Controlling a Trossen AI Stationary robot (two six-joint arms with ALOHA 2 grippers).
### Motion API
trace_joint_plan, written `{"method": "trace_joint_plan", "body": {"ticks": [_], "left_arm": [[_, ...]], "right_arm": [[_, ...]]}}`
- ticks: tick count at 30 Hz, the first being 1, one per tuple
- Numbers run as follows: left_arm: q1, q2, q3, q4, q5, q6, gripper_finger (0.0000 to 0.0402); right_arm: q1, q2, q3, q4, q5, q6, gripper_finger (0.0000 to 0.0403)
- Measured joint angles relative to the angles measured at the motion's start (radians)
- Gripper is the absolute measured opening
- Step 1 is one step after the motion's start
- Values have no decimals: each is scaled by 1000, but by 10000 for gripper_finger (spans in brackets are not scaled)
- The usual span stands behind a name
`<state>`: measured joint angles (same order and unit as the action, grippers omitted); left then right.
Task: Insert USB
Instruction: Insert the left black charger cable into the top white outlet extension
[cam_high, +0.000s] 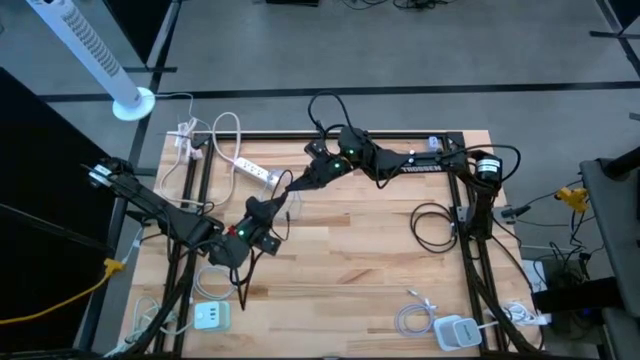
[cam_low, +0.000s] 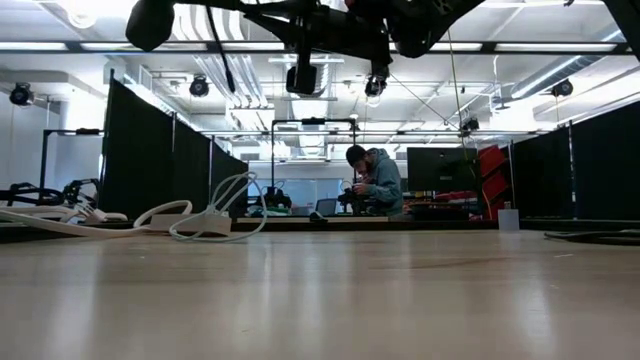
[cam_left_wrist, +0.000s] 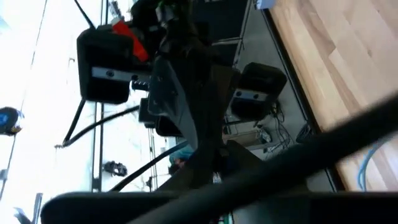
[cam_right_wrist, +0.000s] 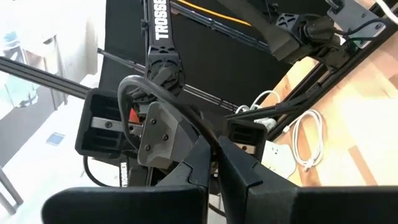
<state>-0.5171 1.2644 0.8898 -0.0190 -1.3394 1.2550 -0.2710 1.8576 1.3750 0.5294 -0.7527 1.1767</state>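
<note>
Both arms meet above the table's left middle, held level and tip to tip. My right gripper is shut, and a thin black cable runs into its fingertips. My left gripper faces it from the left, its fingers together at the same spot. Below them the black cable hangs toward the table. A USB plug cannot be made out. A white power strip lies flat on the table at the far left. My left gripper comes in level from the table's left and closes beside the right fingertips. Its own dark fingers hide the place of contact, so which part of the cable it has cannot be told. My right gripper pinches the black cable between its two fingertips, coming level from the table's right. The cable is lifted clear of the table and arcs away from the fingers toward the left gripper.
A white charger sits at the near left and another at the near right, beside a white cable. A black cable coil lies right of centre. White cords lie at the far left. A person sits beyond the table.
</note>
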Motion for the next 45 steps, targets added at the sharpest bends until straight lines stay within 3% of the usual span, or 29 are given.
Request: {"method": "trace_joint_plan", "body": {"ticks": [5,12,16,20,27,32,36,41,45], "left_arm": [[0,0,0,3,-5,-26,17],[-1,-1,0,4,-35,-247,17],[0,-15,0,1,-28,-449,17],[-2,-53,-8,-6,71,-698,17],[-40,-144,-41,0,93,-891,17],[-53,-220,-86,19,174,-983,17],[-53,-277,-169,145,211,-997,17],[-66,-369,-263,323,269,-930,17],[-71,-427,-333,469,399,-864,17]], "right_arm": [[0,0,0,0,1,-36,9],[-9,-9,0,1,-39,-276,86],[-16,-27,0,3,-101,-539,131],[-4,-33,0,2,-122,-831,162],[24,-36,0,-118,-122,-1275,178],[57,-37,0,-127,-43,-1460,172],[93,-37,0,-144,59,-1569,168],[116,-37,0,-203,145,-1595,161],[118,-36,0,-211,209,-1587,154]]}}
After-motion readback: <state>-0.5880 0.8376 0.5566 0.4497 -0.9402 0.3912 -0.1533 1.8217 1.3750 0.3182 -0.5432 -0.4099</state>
